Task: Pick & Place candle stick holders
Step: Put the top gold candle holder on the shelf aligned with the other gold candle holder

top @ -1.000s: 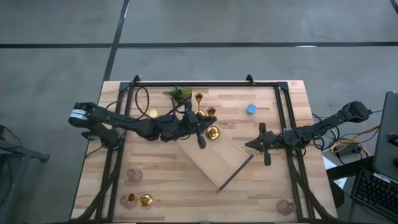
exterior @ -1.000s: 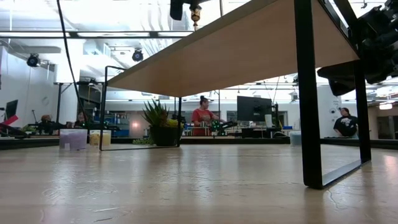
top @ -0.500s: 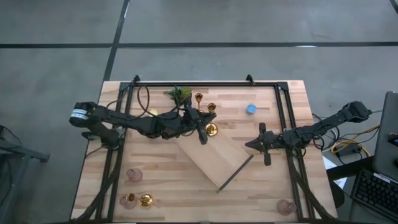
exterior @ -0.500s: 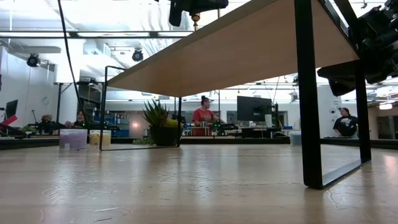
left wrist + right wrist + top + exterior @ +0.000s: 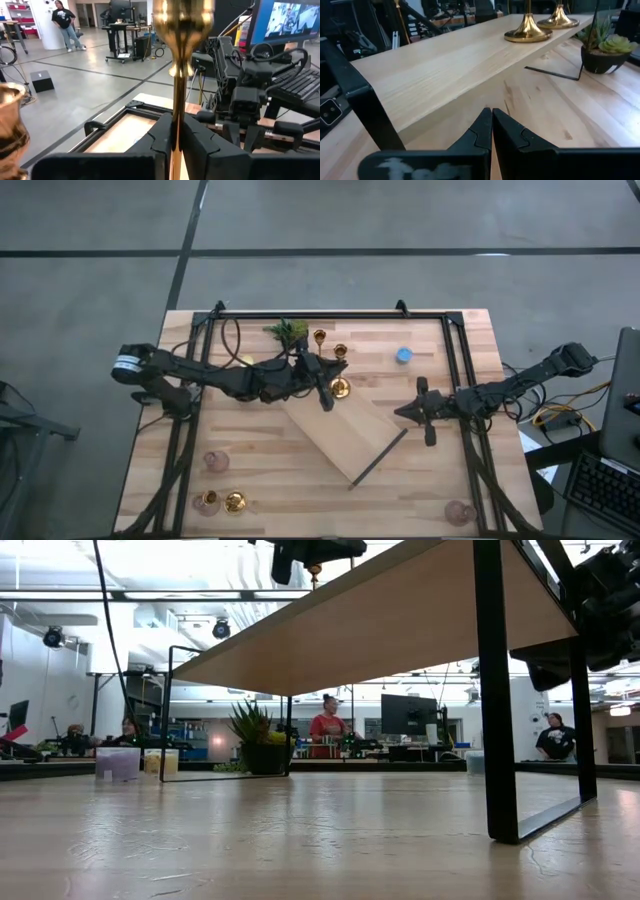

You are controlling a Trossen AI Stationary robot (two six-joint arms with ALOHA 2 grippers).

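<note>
A: Barely moved since earlier: left gripper (image 5: pixel 322 383) with gold candlestick (image 5: pixel 179 60).

B: Grip?

A: Fingers pinch its stem, upright over the shelf. Right gripper (image 5: pixel 420 411): pressed together, beside the shelf.

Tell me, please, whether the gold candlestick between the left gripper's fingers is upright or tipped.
Upright: in the left wrist view the gold candlestick rises straight between the left gripper fingers.
</note>
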